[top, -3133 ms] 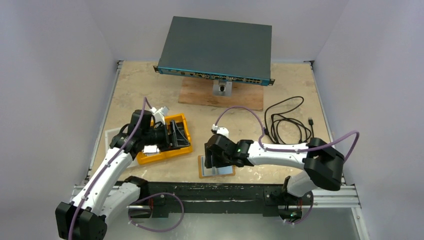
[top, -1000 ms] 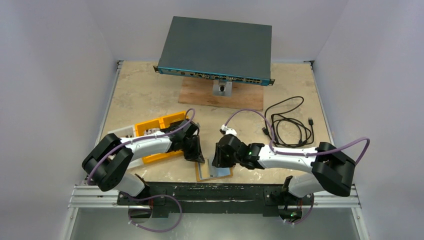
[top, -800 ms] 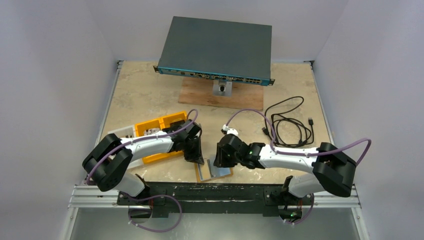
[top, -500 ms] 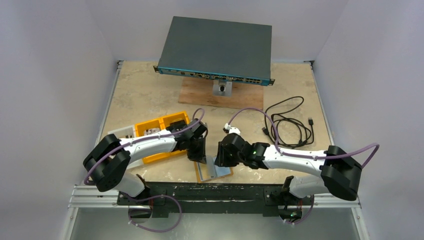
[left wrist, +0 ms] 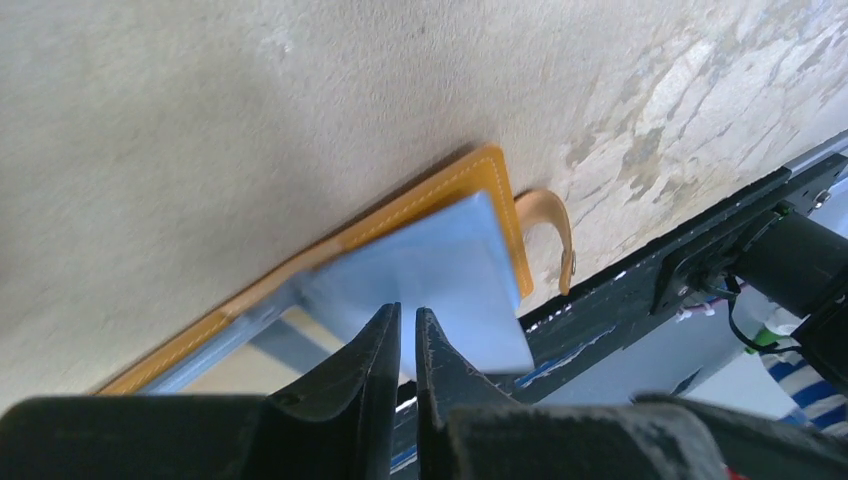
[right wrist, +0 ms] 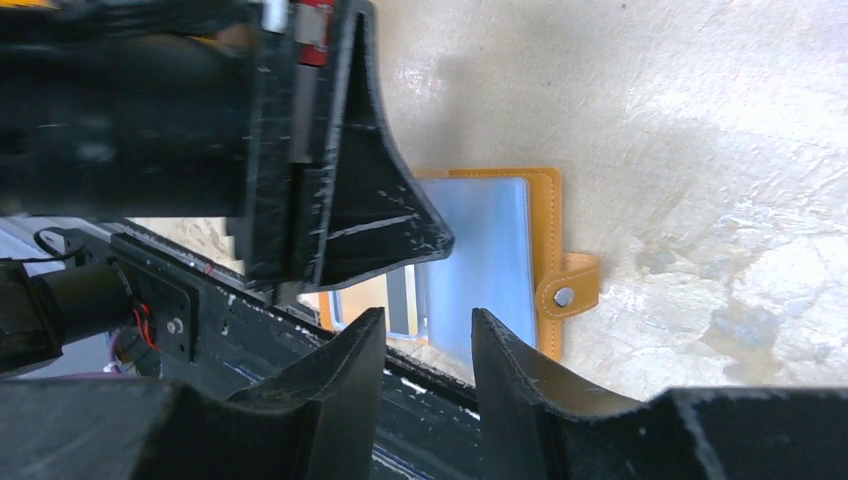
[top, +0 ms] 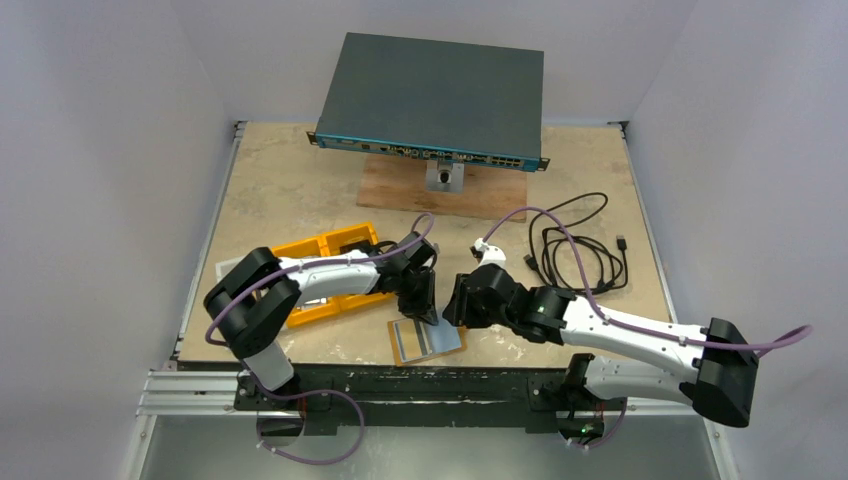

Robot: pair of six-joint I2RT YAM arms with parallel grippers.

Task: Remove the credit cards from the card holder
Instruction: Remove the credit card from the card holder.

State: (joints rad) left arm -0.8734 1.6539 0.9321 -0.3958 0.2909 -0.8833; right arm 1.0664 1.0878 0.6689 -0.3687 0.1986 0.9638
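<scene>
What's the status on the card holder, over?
Left gripper nearly shut over credit cards, grip unclear. Right gripper open, empty. Card holder open on table. Grippers crowded together above it.

The white-and-black left arm [top: 320, 276] is stretched low towards the right, and its black two-finger left gripper [top: 425, 312] is pointed downward, fingers [left wrist: 368, 352] drawn almost together with a thin slit between. The white-and-black right arm [top: 625, 328] is reached leftward; its black right gripper [top: 452, 308] is angled down, fingers [right wrist: 350, 352] held apart with nothing gripped. The grippers are set just beside each other.

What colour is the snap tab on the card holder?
The snap tab is tan-orange, with a silver stud; clearest in the right wrist view.
</scene>
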